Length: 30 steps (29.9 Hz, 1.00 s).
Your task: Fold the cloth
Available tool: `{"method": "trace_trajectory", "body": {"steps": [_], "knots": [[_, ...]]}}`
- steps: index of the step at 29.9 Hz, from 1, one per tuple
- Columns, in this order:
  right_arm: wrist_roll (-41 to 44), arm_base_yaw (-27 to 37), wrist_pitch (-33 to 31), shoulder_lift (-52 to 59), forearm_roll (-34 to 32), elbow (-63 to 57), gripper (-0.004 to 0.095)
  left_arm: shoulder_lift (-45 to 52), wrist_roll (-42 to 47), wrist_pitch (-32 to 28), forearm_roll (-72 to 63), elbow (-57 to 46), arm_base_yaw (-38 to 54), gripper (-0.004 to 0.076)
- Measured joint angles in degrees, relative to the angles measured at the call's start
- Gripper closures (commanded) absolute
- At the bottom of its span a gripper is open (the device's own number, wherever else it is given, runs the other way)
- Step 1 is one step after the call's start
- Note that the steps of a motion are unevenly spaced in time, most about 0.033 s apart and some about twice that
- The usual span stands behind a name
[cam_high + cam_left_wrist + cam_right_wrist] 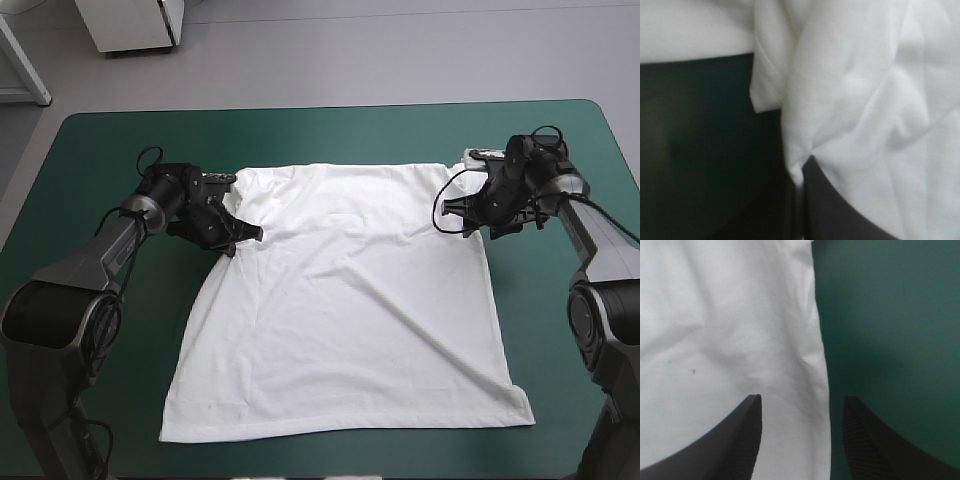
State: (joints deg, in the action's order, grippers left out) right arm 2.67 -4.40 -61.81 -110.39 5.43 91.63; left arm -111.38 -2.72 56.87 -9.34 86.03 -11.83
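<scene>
The white T-shirt [350,300] lies spread flat in the middle of the table, collar end toward the far edge and hem toward the near edge. My left gripper [245,237] is low at the shirt's left sleeve. In the left wrist view it [802,180] is shut on a pinched fold of the T-shirt [865,100]. My right gripper [445,215] is at the right sleeve side. In the right wrist view it [801,397] stands open, and the side edge of the T-shirt [730,330] runs between its fingers.
The teal-green cover [100,150] shows as a wide band on every side of the shirt. Beside the cloth it also fills part of the left wrist view [700,125] and the right wrist view [890,315].
</scene>
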Motion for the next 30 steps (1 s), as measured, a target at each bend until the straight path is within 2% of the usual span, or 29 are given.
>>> {"method": "trace_trajectory", "body": {"steps": [6,8,14,18,24,30], "knots": [[0.0,0.0,0.3,-3.0,-0.2,0.1,0.0438,-0.1,-0.9,-0.2,-0.6,0.0,0.0,0.0746],[0.0,0.0,0.5,-3.6,-0.2,0.1,0.0470,-0.1,-0.9,-0.3,-0.7,0.0,0.0,0.0746],[0.0,-0.8,0.5,-4.5,-1.3,0.6,0.0688,-0.1,-1.0,-0.3,-0.7,0.0,0.0,0.0746],[0.2,-2.1,-0.1,-5.1,-3.1,1.2,0.0928,-0.1,-1.0,-0.4,-0.9,0.0,0.0,0.0746],[1.3,-3.6,-0.5,-5.1,-4.4,1.6,0.0923,-0.6,-1.0,0.7,-1.1,1.4,0.0,0.0746],[2.4,-4.0,-1.5,-1.6,-5.0,1.9,0.0925,0.5,-2.5,3.2,-1.1,8.4,0.0,0.0746]]}}
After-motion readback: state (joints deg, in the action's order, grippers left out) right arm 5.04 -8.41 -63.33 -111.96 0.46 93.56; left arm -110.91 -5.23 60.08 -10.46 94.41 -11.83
